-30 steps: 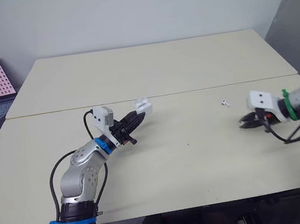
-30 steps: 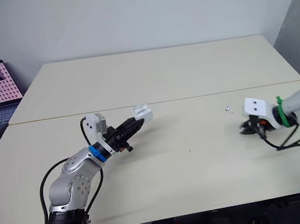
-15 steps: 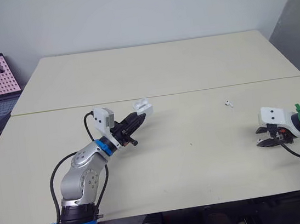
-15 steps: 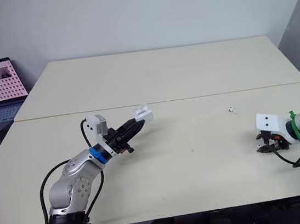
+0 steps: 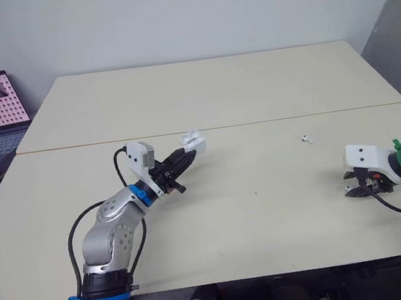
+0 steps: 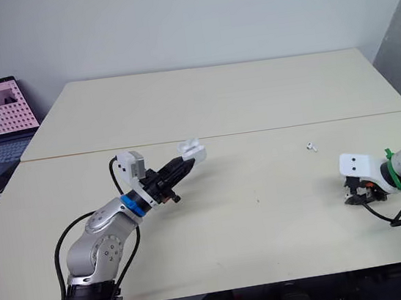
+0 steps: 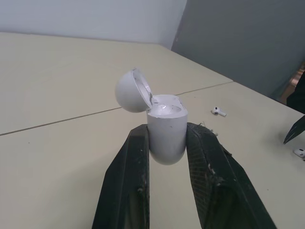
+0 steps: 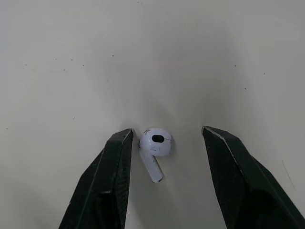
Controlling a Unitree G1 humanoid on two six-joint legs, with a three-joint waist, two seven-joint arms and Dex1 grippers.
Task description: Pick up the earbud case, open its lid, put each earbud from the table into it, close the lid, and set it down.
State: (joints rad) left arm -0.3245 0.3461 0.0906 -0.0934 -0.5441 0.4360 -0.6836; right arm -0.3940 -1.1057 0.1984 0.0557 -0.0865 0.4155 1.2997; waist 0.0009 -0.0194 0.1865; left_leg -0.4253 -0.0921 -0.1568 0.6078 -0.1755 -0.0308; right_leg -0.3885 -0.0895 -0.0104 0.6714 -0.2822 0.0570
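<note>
Left end effector (image 5: 183,154) stays clenched on the earbud case (image 7: 166,129), lid open, held above the desk (image 5: 254,217). Right end effector (image 8: 167,131), well right of the case, has dropped to the desk since 1.0 s ago, fingers spread astride one earbud (image 8: 155,143). Second earbud (image 5: 305,138) lies right of the case, unmoved.

A seam (image 5: 256,122) crosses the tabletop (image 5: 216,96). One earbud (image 5: 305,138) lies toward its right edge, a second earbud (image 8: 155,145) nearer that edge.
</note>
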